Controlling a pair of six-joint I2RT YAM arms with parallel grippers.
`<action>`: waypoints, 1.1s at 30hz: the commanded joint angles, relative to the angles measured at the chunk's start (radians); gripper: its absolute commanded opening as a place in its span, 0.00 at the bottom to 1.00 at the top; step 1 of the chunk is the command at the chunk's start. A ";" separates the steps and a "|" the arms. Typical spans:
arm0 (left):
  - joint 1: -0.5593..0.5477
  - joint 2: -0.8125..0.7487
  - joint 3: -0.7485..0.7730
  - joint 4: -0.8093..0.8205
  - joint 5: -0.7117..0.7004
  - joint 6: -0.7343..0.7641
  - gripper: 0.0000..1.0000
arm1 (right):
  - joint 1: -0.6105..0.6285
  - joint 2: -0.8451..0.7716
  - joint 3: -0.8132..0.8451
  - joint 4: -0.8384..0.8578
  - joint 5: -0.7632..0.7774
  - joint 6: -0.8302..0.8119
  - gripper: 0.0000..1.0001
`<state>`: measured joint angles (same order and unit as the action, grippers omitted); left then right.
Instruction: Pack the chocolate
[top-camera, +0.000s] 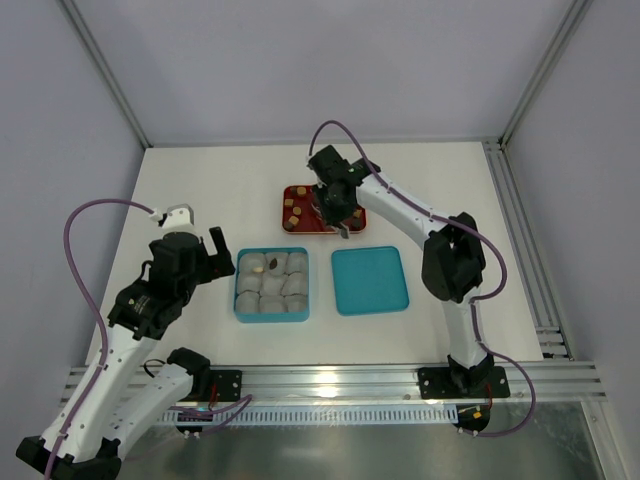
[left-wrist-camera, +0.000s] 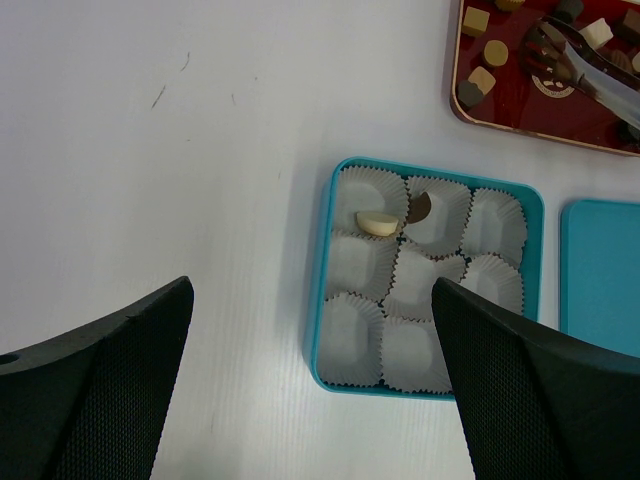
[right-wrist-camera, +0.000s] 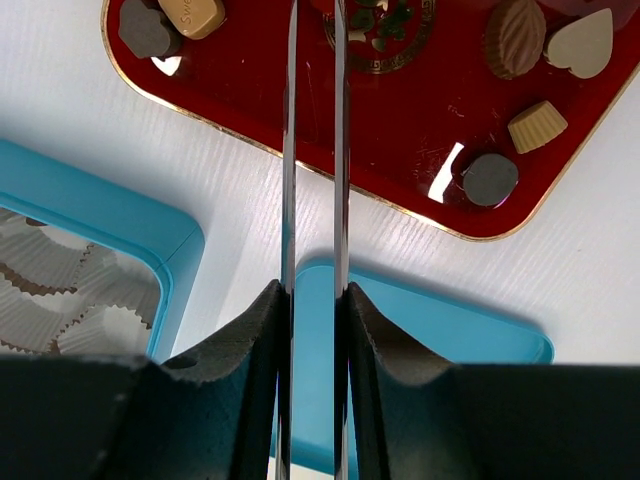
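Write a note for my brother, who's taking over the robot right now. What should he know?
Left gripper: open and empty, hanging near the box.
Right gripper: shut on tweezers, which reach over the red tray. The tips are out of view, so I can't tell if they hold a piece.
Things: most chocolates are on the tray. The lid lies flat beside the box.
Done: a cream piece and a dark piece are in the box.
Left: fill the seven empty paper cups, then probably put the lid on.
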<state>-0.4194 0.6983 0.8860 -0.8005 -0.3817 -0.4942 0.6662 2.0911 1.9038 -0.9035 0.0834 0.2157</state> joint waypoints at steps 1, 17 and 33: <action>-0.002 -0.005 0.007 0.020 -0.003 -0.006 1.00 | -0.004 -0.103 0.018 -0.005 0.007 0.002 0.29; -0.002 -0.013 0.008 0.021 -0.002 -0.006 1.00 | 0.007 -0.307 -0.135 0.008 -0.045 0.036 0.29; -0.002 -0.017 0.007 0.021 0.001 -0.009 1.00 | 0.228 -0.525 -0.341 -0.014 -0.014 0.114 0.29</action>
<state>-0.4194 0.6910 0.8860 -0.8005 -0.3817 -0.4942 0.8577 1.5974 1.5799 -0.9154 0.0494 0.2955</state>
